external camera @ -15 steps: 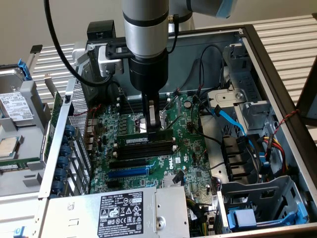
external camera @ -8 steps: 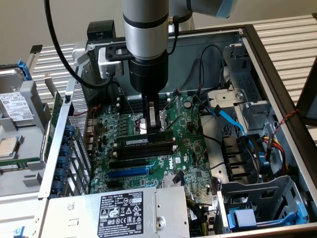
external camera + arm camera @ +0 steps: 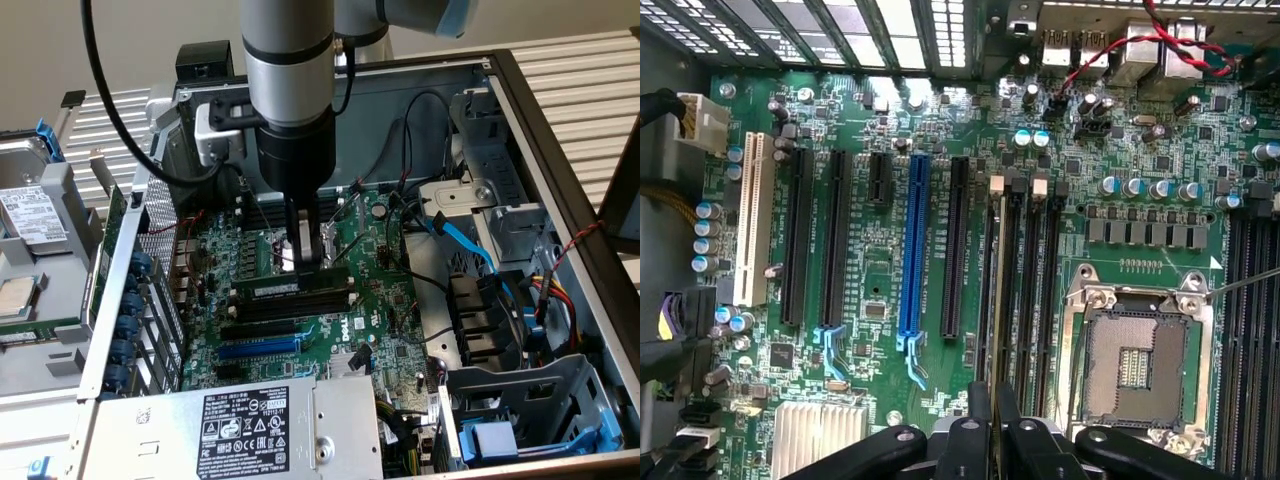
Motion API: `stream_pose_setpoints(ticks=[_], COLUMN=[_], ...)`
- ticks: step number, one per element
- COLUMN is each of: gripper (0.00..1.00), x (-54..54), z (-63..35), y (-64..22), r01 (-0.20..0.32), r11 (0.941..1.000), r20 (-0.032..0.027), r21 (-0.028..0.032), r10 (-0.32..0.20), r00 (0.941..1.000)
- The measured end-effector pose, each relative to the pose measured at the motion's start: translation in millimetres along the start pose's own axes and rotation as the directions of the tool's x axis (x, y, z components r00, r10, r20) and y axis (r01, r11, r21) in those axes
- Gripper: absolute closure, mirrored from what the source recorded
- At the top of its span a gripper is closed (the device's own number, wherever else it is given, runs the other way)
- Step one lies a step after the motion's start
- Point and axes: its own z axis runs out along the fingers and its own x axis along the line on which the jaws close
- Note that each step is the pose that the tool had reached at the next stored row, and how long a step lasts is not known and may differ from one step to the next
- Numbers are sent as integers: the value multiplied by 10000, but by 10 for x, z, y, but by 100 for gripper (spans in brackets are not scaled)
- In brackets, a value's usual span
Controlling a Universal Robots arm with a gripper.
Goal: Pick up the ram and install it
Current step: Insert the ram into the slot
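The ram (image 3: 290,288) is a long thin stick with a white sticker, standing on edge along the black memory slots (image 3: 300,305) of the green motherboard inside the open computer case. My gripper (image 3: 305,250) comes straight down on it, shut on its upper edge near the middle. From the wrist, the ram (image 3: 997,300) shows edge-on as a thin line running away from my gripper (image 3: 993,415), lined up with one of the memory slots (image 3: 1025,290). Whether it sits fully down in the slot I cannot tell.
A blue expansion slot (image 3: 258,348) lies beside the memory slots, and the open CPU socket (image 3: 1135,365) is on their other side. Blue cables (image 3: 465,240) and drive bays crowd the exterior view's right. A power supply (image 3: 230,425) fills the near edge.
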Motion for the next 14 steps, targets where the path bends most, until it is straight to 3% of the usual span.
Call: stream_pose_setpoints(ticks=[11, 14], gripper=[87, 87], x=[0, 1], z=[24, 24], y=[5, 5], r01=[-2, -2], r11=[10000, 10000], r20=[-2, -1], r21=[3, -22], r10=[2, 2], r00=[10000, 10000])
